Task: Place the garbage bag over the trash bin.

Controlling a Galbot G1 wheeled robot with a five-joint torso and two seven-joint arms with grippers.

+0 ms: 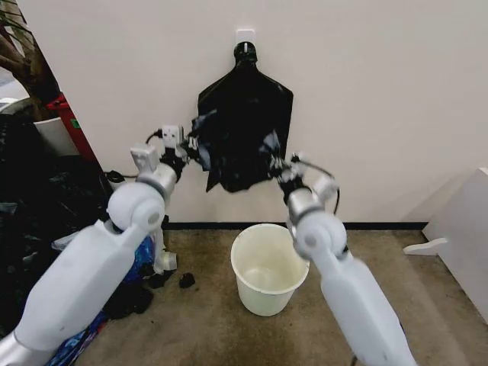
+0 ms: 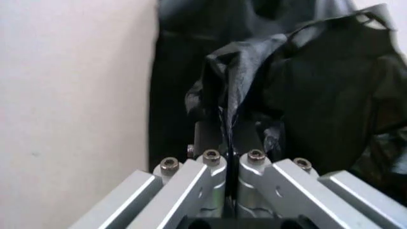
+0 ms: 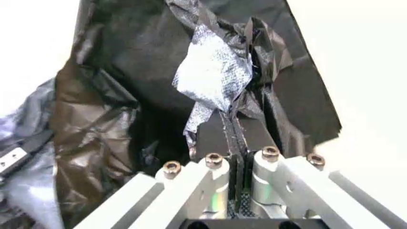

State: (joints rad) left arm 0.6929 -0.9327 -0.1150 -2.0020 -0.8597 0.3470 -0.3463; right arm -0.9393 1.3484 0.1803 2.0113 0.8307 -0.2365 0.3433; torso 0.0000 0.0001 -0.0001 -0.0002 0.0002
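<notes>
The garbage bag (image 1: 231, 174), thin glossy black film, hangs stretched between my two grippers above the trash bin (image 1: 263, 296), a cream-white round bucket standing open on the floor. My left gripper (image 1: 192, 146) is shut on the bag's left edge. The left wrist view shows its fingers (image 2: 210, 140) pinching a crinkled fold of the garbage bag (image 2: 235, 71). My right gripper (image 1: 276, 168) is shut on the right edge. In the right wrist view the garbage bag (image 3: 216, 81) is clamped between that gripper's fingers (image 3: 213, 140).
Right behind the bag, a flat black bottle-shaped bundle (image 1: 245, 95) hangs by its pinched neck from a wall hook (image 1: 245, 36). A heap of dark and blue bags (image 1: 38, 206) lies on the floor at left. A white cabinet (image 1: 465, 229) stands at right.
</notes>
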